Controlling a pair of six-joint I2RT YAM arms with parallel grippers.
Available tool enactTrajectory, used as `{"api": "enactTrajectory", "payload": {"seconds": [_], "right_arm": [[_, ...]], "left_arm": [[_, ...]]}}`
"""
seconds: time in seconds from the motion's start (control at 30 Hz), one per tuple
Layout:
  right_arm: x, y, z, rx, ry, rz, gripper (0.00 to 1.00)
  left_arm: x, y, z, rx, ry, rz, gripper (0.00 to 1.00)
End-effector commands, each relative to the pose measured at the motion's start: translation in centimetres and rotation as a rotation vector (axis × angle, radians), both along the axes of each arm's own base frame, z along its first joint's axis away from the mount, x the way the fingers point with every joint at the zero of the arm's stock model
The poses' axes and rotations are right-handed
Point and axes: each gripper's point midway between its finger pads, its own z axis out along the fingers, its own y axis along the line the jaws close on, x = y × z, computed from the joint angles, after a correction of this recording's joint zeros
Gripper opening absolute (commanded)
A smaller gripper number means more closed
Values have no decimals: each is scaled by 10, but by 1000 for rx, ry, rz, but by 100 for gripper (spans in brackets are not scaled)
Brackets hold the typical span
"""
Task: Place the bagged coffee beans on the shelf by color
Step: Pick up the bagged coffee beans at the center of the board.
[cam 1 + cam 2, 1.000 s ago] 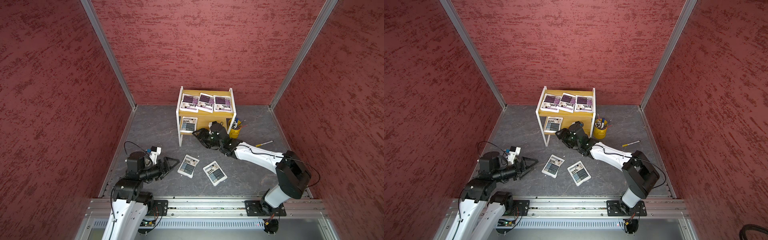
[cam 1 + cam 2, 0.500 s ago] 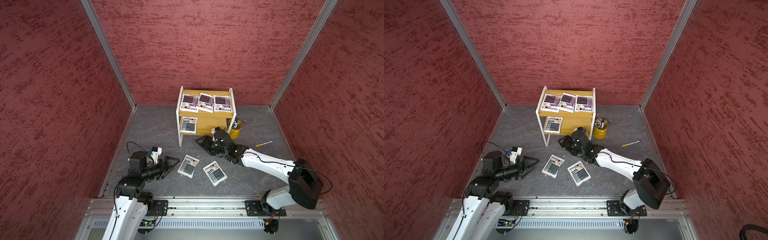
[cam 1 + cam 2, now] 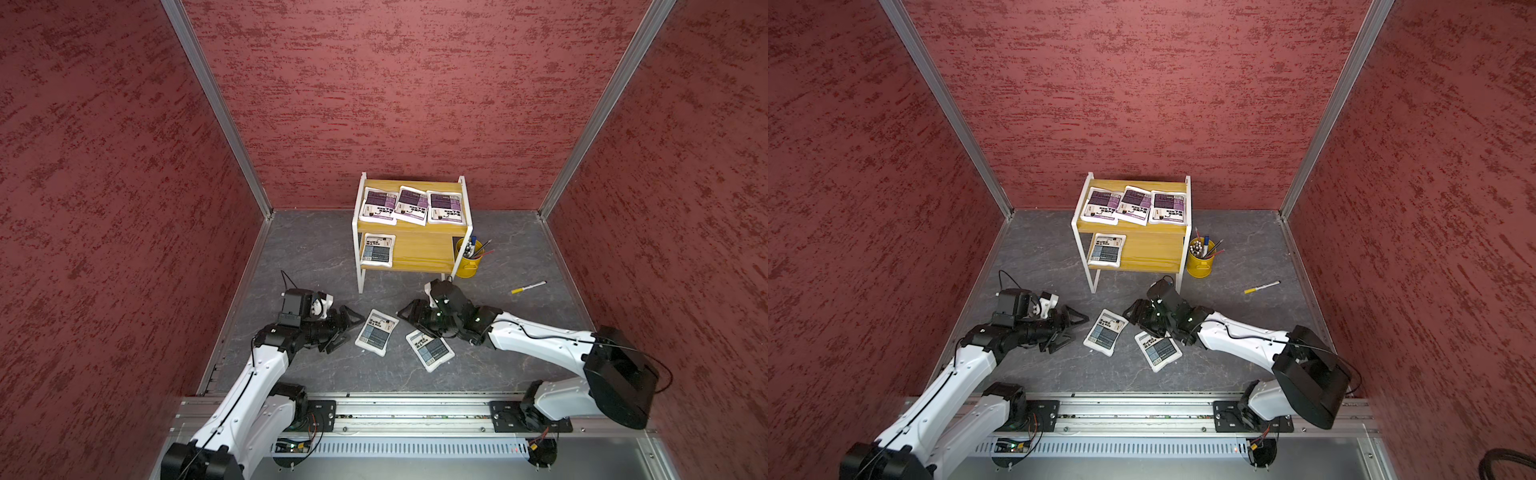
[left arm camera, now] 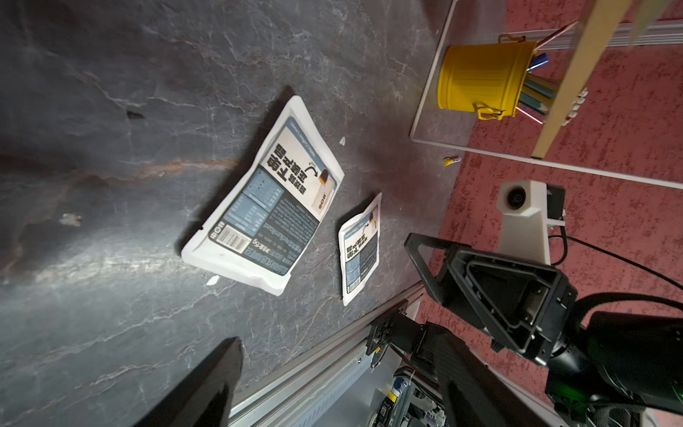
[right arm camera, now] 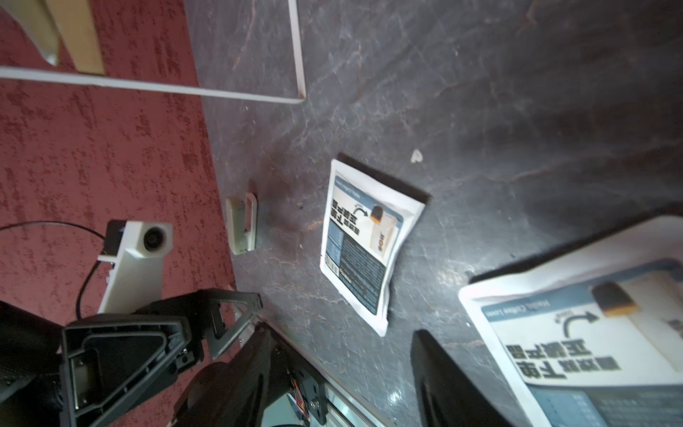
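4/6 placed by my read: three purple-label white flat pouches (image 3: 411,205) on top board of yellow-wood white-framed shelf (image 3: 419,253), one grey-blue-label pouch (image 3: 377,250) on lower board, left-side grey-blue pouch (image 3: 376,332) and right-side grey-blue pouch (image 3: 430,349) flat on dark grey bench (image 3: 316,257), left gripper (image 3: 349,334) and right gripper (image 3: 413,322) just beside them, fingers spread, empty.

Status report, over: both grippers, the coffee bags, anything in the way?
Left gripper, right gripper: open, empty. Three purple bags on shelf top, one grey-blue bag on lower board, two grey-blue bags on table. Pen cup beside shelf.
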Motion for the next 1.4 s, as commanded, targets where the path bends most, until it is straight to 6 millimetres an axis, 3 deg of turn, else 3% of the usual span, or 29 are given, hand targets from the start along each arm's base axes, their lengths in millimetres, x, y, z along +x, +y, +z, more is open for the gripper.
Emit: {"api": "enactTrajectory", "payload": {"seconds": [0.0,0.1,0.13,0.37,0.77,0.97,1.37], "right_arm": [[-13,13,-7,29,27,52,64],[-18,25,-18,34,51,83,64],[-19,28,-20,41,58,91,64],[-24,44,-40,63,108,109,64],[-27,44,-57,59,139,103,64],[-29,43,-65,63,155,100,64],[-35,38,-81,57,181,103,62]], "left_arm": [[13,-1,-15,57,-43,-24,89],[17,-2,-29,87,-19,-43,92],[17,-3,-33,98,-11,-48,100],[29,-6,-52,155,10,-89,100],[47,-22,-66,162,6,-174,100],[36,-37,-74,144,9,-221,100],[-7,-45,-81,66,27,-204,100]]}}
